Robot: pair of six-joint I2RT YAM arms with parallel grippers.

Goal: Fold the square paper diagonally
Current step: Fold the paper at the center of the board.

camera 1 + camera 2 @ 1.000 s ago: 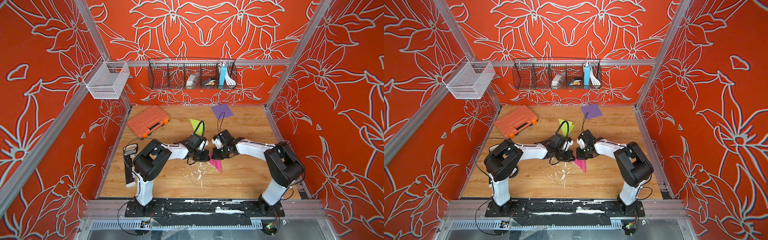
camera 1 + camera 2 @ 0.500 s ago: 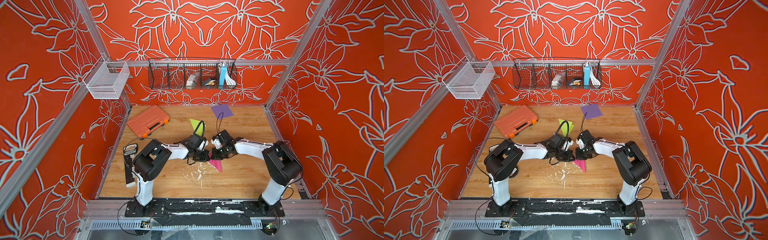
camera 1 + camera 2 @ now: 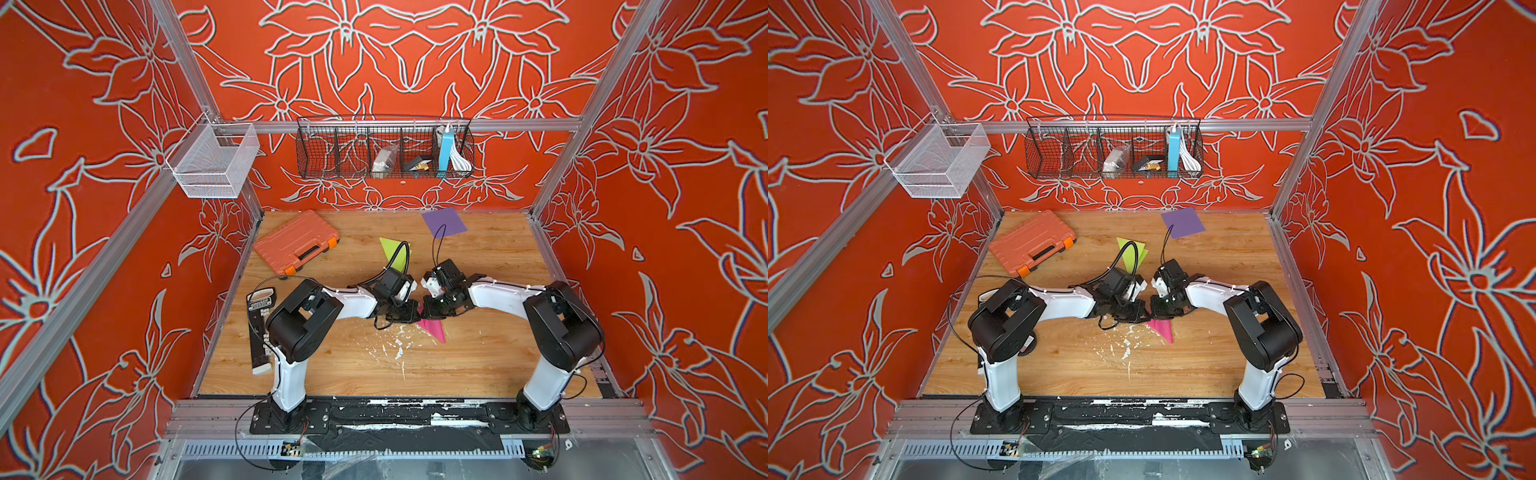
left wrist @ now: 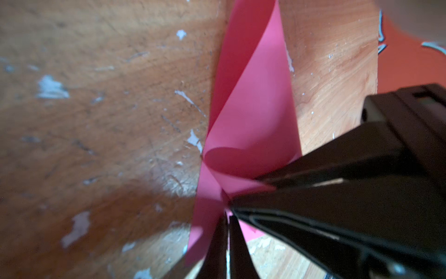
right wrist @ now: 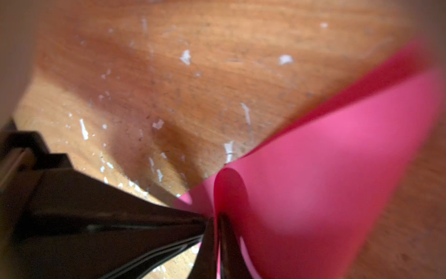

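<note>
Since a second ago my right arm has edged toward the left one; the pink paper point(image 3: 434, 328) lies unmoved at the middle of the table point(image 3: 478, 365), well apart from every edge, with bare wood toward the front. My left gripper point(image 4: 228, 218) and right gripper point(image 5: 216, 223) meet tip to tip, each nearly closed, pinching the curled paper. In both top views they hide all but a pink triangle.

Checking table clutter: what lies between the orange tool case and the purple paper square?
A lime-green paper triangle, a little off the straight line from the orange tool case to the purple paper square. Both top views show it.
</note>
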